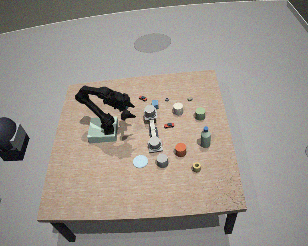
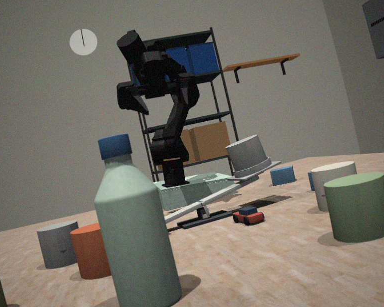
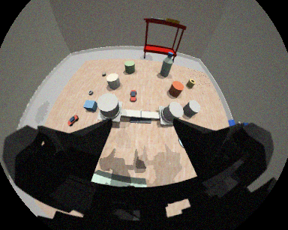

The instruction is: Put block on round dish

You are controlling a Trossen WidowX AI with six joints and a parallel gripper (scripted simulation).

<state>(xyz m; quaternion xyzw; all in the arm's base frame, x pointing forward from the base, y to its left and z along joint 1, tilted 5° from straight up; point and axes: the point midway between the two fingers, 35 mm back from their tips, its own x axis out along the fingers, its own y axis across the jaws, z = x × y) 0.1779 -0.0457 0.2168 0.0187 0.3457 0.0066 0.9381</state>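
Note:
Two identical grey cups stand upside down on a balance (image 1: 152, 125) (image 2: 217, 195) (image 3: 151, 115). One cup (image 1: 149, 111) (image 2: 247, 155) (image 3: 109, 105) is on the raised end. The other cup (image 1: 154, 143) (image 3: 173, 112) is on the lowered end, hidden in the exterior view. No block shows under either cup. The round pale blue dish (image 1: 140, 161) lies beside the lowered end, with nothing on it; only a sliver shows in the wrist view. My gripper (image 1: 134, 111) (image 2: 167, 108) (image 3: 143, 121) is open and empty, raised above the table on the base side of the balance.
A grey cylinder (image 1: 162, 161) (image 2: 57, 244) (image 3: 192, 109) stands beside the dish. An orange cylinder (image 1: 180, 149) (image 3: 175, 89), a bottle (image 1: 205, 138) (image 2: 134, 238) and a red car (image 1: 169, 125) (image 2: 248, 215) are beyond the balance. A blue block (image 1: 155, 104) (image 3: 90, 106) lies near the raised end.

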